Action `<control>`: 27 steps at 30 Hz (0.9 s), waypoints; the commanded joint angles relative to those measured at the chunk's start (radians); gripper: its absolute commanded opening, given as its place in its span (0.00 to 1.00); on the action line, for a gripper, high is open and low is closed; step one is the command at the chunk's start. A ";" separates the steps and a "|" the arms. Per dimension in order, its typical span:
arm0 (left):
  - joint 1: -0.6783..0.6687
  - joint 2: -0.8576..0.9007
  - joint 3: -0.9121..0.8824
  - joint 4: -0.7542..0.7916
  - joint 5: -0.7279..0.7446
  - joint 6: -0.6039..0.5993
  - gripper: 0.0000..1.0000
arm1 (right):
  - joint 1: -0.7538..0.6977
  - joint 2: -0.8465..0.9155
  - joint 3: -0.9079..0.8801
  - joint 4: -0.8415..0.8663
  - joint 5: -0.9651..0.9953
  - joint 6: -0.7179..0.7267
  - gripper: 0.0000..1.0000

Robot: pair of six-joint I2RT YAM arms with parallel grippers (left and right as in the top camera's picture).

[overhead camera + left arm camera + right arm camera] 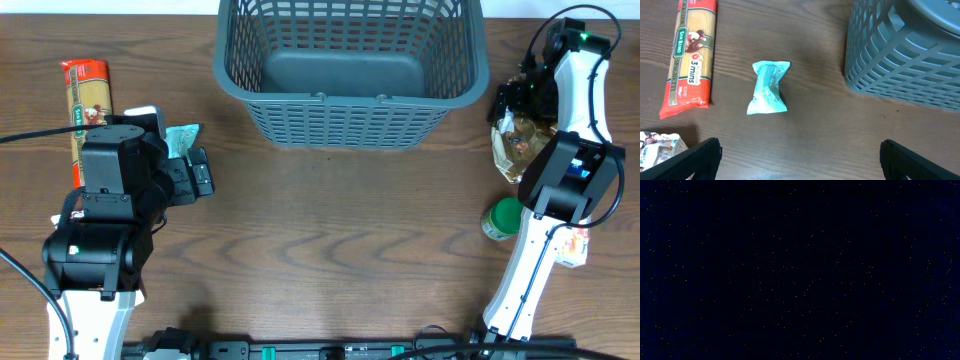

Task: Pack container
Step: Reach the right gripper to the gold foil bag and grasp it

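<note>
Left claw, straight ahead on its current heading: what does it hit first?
Probably the small teal packet, lying slightly left of centre ahead of the open left claw. The container sits off to the right. Depth unclear.

A robotics lab setup: left arm [100, 185] and right arm [527, 268] stand on a rail [330, 350] along a wood-grain bench [330, 230], a black cable [35, 134] trailing across.

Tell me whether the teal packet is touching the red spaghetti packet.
Apart. The left wrist view shows a strip of bare tabletop between the teal packet and the red spaghetti packet.
</note>
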 commanded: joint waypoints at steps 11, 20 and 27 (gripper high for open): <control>0.005 0.000 0.020 0.001 -0.012 0.014 0.98 | 0.003 0.134 -0.179 0.013 -0.008 0.009 0.99; 0.005 0.000 0.020 0.001 -0.012 0.026 0.98 | 0.003 0.134 -0.181 0.018 -0.016 0.015 0.98; 0.005 0.000 0.020 0.001 -0.012 0.032 0.98 | 0.003 0.134 -0.181 0.019 -0.016 0.015 0.72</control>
